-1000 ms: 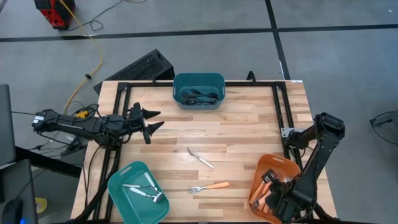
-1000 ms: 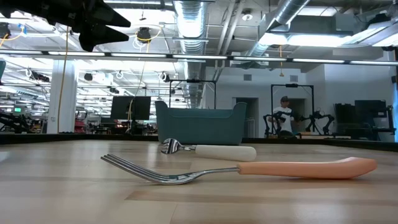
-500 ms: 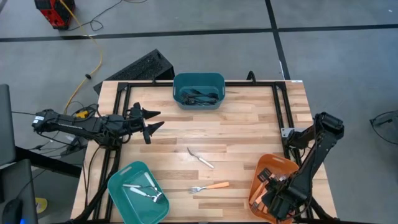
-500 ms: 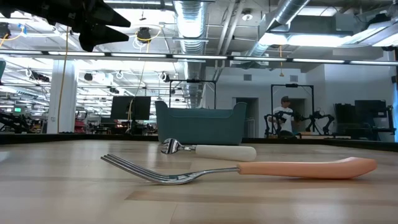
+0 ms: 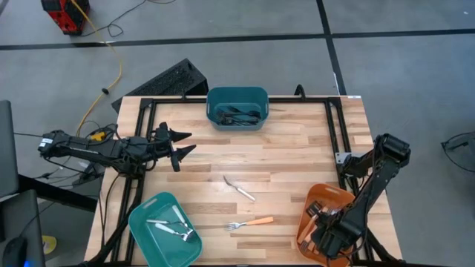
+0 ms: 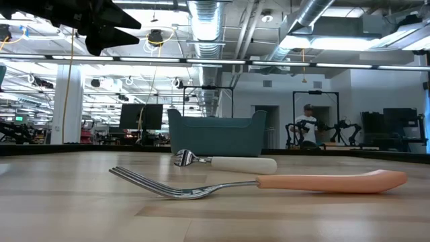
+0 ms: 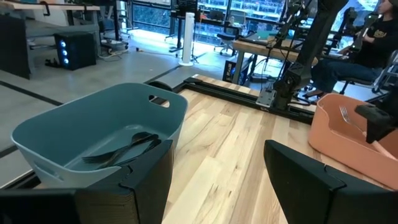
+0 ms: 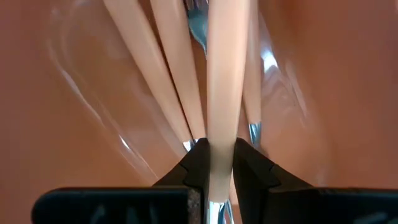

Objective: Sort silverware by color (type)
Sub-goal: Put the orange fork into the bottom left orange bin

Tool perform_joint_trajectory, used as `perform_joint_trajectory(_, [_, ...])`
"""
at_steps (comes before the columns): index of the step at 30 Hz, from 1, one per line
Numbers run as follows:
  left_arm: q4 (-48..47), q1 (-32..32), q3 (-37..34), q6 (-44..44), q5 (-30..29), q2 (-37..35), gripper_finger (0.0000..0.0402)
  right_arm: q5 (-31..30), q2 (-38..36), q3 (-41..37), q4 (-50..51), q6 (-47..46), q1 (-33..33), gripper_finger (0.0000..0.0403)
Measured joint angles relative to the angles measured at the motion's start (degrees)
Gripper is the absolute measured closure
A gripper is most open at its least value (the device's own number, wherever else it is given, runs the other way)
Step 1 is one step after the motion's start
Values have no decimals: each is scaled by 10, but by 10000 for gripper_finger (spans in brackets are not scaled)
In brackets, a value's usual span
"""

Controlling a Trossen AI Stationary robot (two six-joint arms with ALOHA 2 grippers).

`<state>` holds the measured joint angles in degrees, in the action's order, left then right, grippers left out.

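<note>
My right gripper point(image 5: 324, 224) points down into the orange bin point(image 5: 338, 199) at the near right and is shut on an orange-handled fork point(image 8: 222, 93). Other orange handles point(image 8: 171, 74) lie beneath it in the bin. On the table between the bins rest an orange-handled fork point(image 5: 251, 222) and a white-handled one point(image 5: 239, 188), both flat on the wood. Dark utensils lie in the teal bin point(image 5: 236, 107). Silver and white ones lie in the light teal bin point(image 5: 141, 222). My left gripper point(image 5: 180, 145) waits open above the table's left side. My right gripper pinches the fork's orange handle point(image 8: 222, 152) between its two fingers point(image 8: 198, 163), close to where the silver neck begins. The fingers come from above, pointing down. The handle runs on past the fingertips into the orange bin, and the tines point(image 7: 344, 114) stick up beside the gripper.
A black frame rail point(image 5: 338, 133) runs along the table's edges. In the low view the two loose forks point(image 6: 269, 183) lie in front of the teal bin point(image 6: 215, 134). Bare wood lies between the three bins.
My right gripper has sunk lower into the orange bin and shifted slightly toward the table's left, still shut on the orange-handled fork.
</note>
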<state>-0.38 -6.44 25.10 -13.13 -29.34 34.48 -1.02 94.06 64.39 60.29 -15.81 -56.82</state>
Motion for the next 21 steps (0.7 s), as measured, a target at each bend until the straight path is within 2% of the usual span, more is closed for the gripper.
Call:
perform_joint_trajectory(15, [0, 0, 0, 0, 0, 0, 167, -6, 0, -2, -3, 41, 8, 330])
perform_joint_trajectory(21, [0, 0, 0, 3, 0, 0, 167, -4, 0, -36, -23, 44, 19, 330])
